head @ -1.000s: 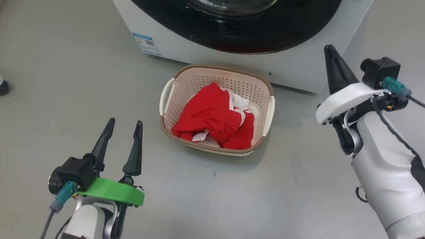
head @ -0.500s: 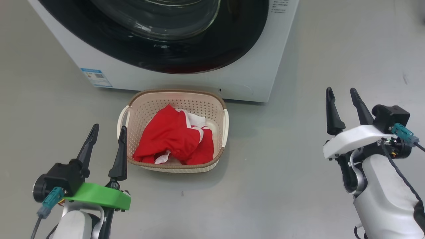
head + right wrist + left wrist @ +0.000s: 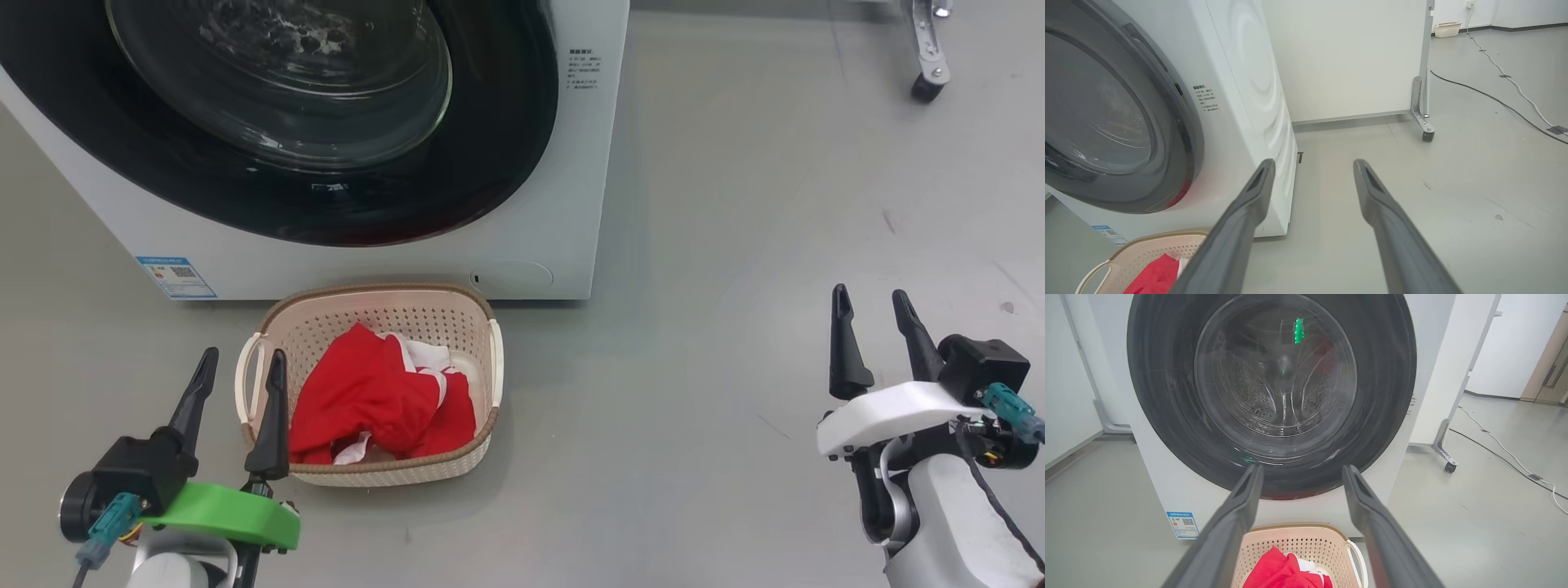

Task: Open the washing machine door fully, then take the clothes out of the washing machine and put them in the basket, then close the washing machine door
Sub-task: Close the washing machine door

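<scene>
The white washing machine (image 3: 571, 204) stands at the upper left of the head view. Its washing machine door (image 3: 506, 147), a black ring around a glass bowl, lies flat against the front. Below it on the floor sits the cream basket (image 3: 457, 314) with the red and white clothes (image 3: 367, 400) piled inside. My left gripper (image 3: 245, 358) is open beside the basket's left handle, holding nothing. My right gripper (image 3: 868, 294) is open and empty over bare floor, well to the basket's right. The left wrist view faces the door (image 3: 1167, 396) over the basket (image 3: 1298, 530) and clothes (image 3: 1280, 573), past the left gripper (image 3: 1302, 469).
A white panel on a castered metal foot (image 3: 1423, 118) stands behind the machine to the right, also in the head view (image 3: 927, 49). Cables (image 3: 1494, 98) cross the grey floor farther right. A second small basket (image 3: 1447, 29) sits far back by the wall.
The right gripper's fingers, together a second ago, now stand apart. The head camera has turned, so the machine and basket sit further left and lower in the picture.
</scene>
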Controlling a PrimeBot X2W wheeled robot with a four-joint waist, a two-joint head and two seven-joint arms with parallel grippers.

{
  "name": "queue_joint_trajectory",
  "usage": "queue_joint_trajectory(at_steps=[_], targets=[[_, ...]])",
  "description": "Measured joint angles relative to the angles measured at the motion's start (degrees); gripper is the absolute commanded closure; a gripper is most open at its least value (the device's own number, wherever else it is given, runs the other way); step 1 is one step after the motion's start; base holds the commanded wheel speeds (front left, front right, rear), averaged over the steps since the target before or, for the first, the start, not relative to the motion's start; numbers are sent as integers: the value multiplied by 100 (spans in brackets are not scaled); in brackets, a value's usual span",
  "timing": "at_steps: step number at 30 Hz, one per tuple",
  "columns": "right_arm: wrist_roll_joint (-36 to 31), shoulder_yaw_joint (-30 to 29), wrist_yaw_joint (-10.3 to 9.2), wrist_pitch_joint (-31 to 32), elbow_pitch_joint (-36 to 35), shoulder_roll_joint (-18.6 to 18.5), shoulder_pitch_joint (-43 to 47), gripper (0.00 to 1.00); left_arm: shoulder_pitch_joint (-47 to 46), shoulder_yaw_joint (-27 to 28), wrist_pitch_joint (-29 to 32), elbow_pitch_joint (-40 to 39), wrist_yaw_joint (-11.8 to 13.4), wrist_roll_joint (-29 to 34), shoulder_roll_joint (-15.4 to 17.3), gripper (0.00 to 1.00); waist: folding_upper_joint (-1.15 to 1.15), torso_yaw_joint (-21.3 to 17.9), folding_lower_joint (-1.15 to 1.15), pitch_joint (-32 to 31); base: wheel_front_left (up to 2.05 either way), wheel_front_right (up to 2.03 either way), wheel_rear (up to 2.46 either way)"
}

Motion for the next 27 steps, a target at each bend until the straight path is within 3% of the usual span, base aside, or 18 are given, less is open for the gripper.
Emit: queue_joint_trajectory(at_steps=[12, 27], targets=[[-445, -115, -7, 0, -464, 112, 490, 0, 231, 191, 0, 30, 0, 110, -5, 0, 0, -39, 0, -403, 0, 0, 0], [-672, -202, 4, 0, -772, 261, 810, 0, 367, 247, 0, 12, 0, 202, -10, 0, 0, 5, 0, -481, 0, 0, 0]])
